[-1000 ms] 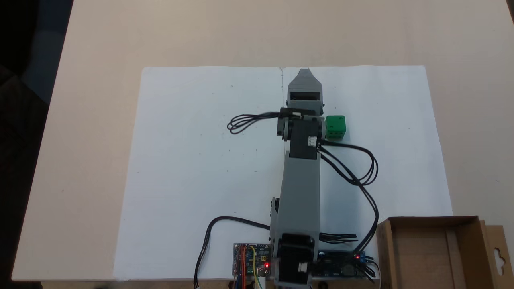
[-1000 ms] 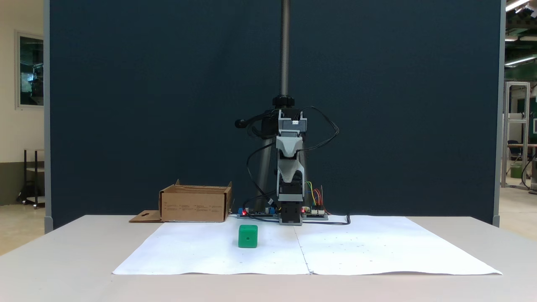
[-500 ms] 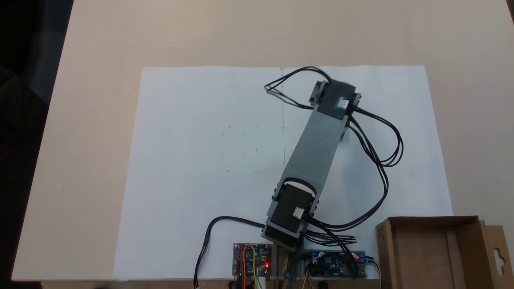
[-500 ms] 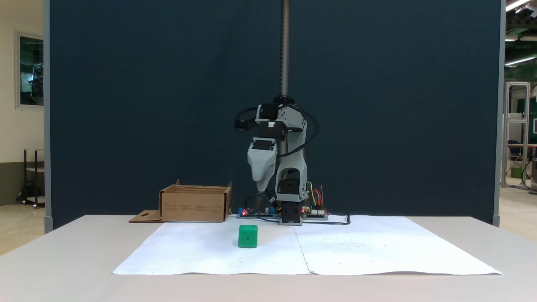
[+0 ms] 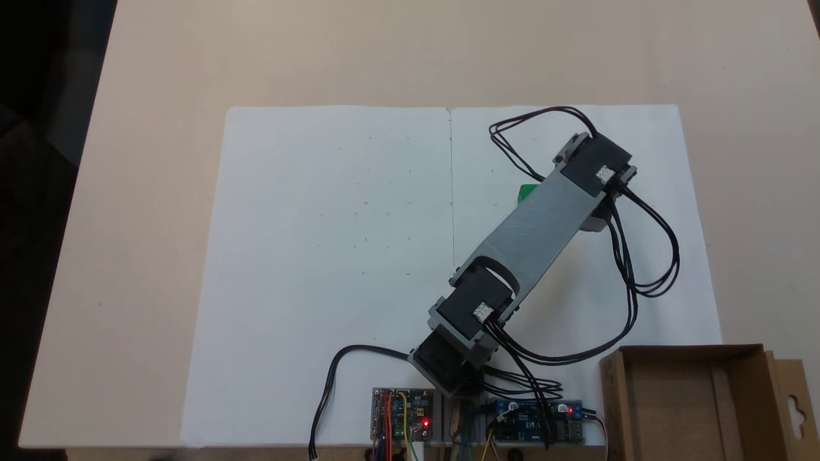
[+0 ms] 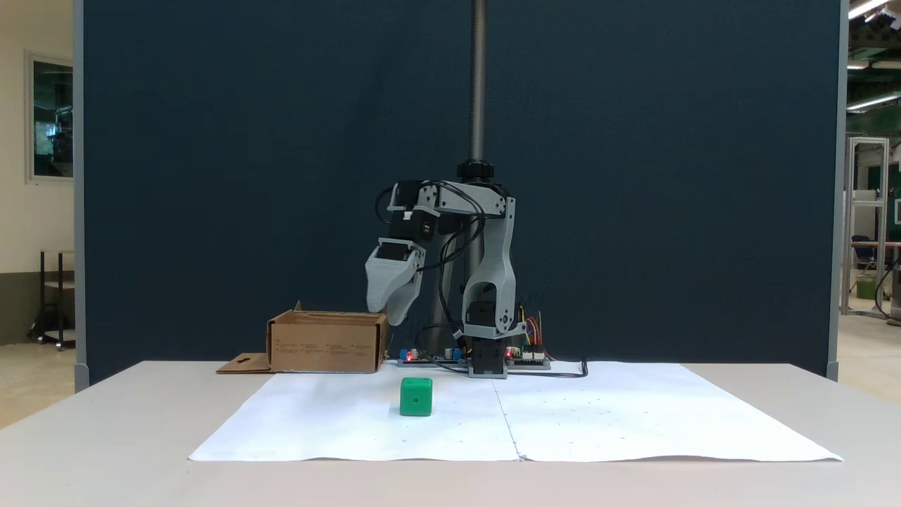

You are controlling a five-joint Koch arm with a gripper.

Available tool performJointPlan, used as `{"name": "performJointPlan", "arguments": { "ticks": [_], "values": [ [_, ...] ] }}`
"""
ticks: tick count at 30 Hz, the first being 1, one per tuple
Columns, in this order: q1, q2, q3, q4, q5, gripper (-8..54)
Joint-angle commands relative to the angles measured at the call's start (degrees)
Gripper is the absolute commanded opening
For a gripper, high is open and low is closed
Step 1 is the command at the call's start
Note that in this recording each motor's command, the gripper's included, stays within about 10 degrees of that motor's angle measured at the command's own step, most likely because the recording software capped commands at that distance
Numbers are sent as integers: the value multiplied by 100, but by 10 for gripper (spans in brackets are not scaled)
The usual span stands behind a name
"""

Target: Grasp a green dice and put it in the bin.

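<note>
A: Where is the green dice (image 6: 416,396) found?

B: It is seen resting on the white paper sheet (image 6: 598,415) that is spread over the bench (image 6: 84,451), with one dark pip showing on the face turned to the front camera. In the fixed view from above, only a green corner (image 5: 528,191) is visible at the 10 o'clock edge of the grey forearm, which covers the rest.

A: And the gripper (image 6: 393,310)?

B: It is held in the air, pointed downward and tilted, well above the paper. In the front fixed view it hangs at about 11 o'clock from the dice, just over the near corner of the cardboard bin (image 6: 327,341). No contact with the dice or the bin is seen.

A: How are the fingers set?

B: They are set part open. The grey tips overlap in the front view, and from above they are hidden beneath the forearm.

A: Where is the bin placed?

B: In the view from above, the bin (image 5: 685,400) is found at the 5 o'clock corner of the paper, just beside the controller boards (image 5: 402,415), its flap with the hang-hole cutout lying at 3 o'clock. Nothing can be made out inside it.

A: And the cabling?

B: Black cables (image 5: 631,256) are looped from the wrist down to the base.
</note>
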Motion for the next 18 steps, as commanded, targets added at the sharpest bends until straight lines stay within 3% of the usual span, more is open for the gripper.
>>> {"name": "performJointPlan", "arguments": {
  "ticks": [1,18],
  "values": [
    [229,-9,-229,185,-598,445],
    [70,-229,-237,-501,-1187,477]
  ]
}}
